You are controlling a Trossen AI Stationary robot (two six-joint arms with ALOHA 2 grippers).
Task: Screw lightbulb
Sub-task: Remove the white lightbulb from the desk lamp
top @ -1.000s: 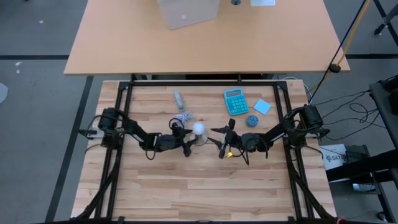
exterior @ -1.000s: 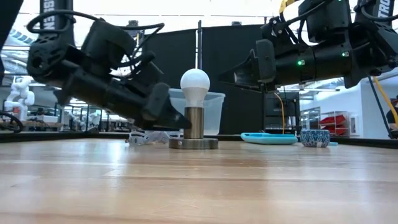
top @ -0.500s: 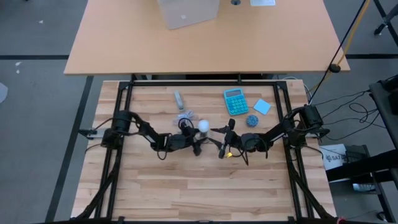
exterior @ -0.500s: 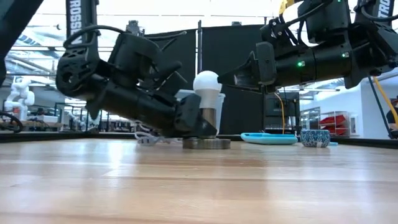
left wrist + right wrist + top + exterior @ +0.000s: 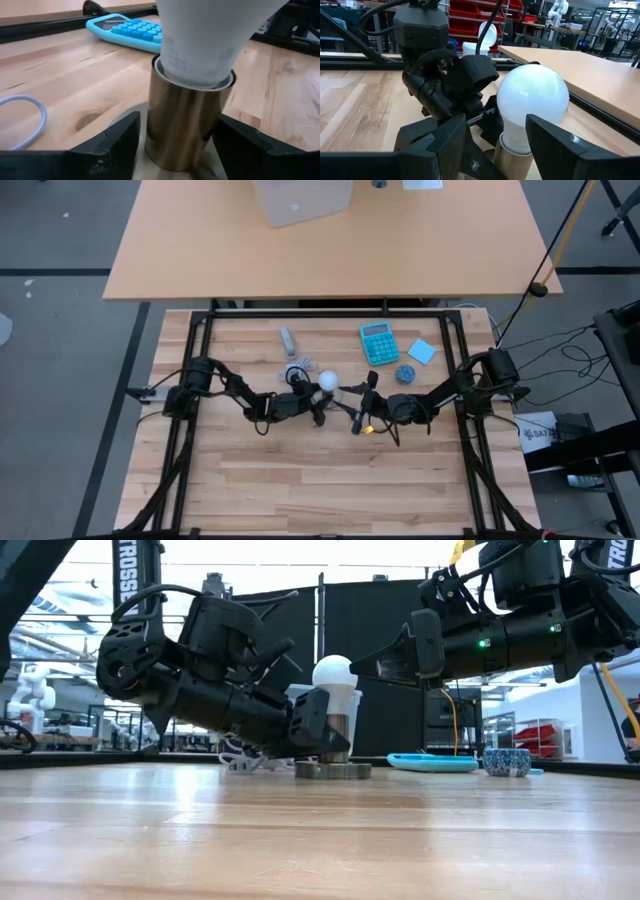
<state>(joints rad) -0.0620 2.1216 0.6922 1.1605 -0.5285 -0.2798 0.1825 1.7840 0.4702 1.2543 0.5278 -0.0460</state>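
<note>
Jaws of the left gripper [image 5: 172, 145] straddle the brass socket [image 5: 187, 125] without pinching; the right gripper [image 5: 492, 142], jaws spread, hangs at the lightbulb's [image 5: 532, 102] three o'clock. Next: clamp, then twist.

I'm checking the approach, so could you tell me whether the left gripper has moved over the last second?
Yes. The left gripper has moved right, toward the calculator, and now straddles the socket.

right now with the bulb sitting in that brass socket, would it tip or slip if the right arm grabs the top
The lightbulb has a smooth rounded head, so it may slip between hard fingers. The socket is a tall tube on a flat base, so it could probably tip, but the left end effector straddles it. The bulb looks light and is likely fragile.
</note>
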